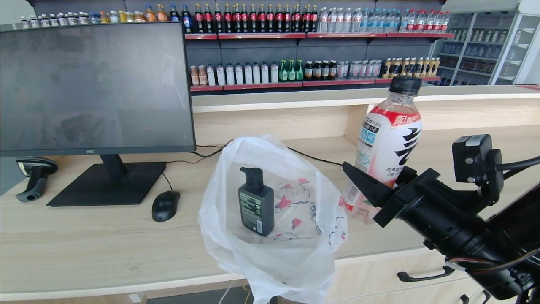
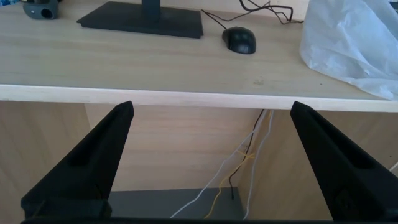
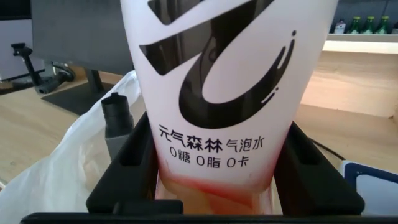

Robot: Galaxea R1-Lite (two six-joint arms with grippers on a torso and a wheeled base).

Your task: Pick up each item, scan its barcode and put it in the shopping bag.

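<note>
Right claw [image 1: 371,185] clamps the bottle [image 1: 388,139] beside the bag [image 1: 270,249]; left claw [image 2: 211,107] gapes empty. Bagging seems next: carry it over the mouth, lower.

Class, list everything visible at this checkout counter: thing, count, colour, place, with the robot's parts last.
drink bottle: one, white and red, held above the counter
pump bottle: one, black, inside shopping bag
shopping bag: one, translucent white, counter's front edge
monitor: one, black, counter's left
mouse: one, black, beside monitor
barcode scanner: one, dark, far left
shelved bottles: many, mixed, behind counter
right gripper: one, black, shut on drink bottle
left gripper: one, black, open, below counter edge
</note>
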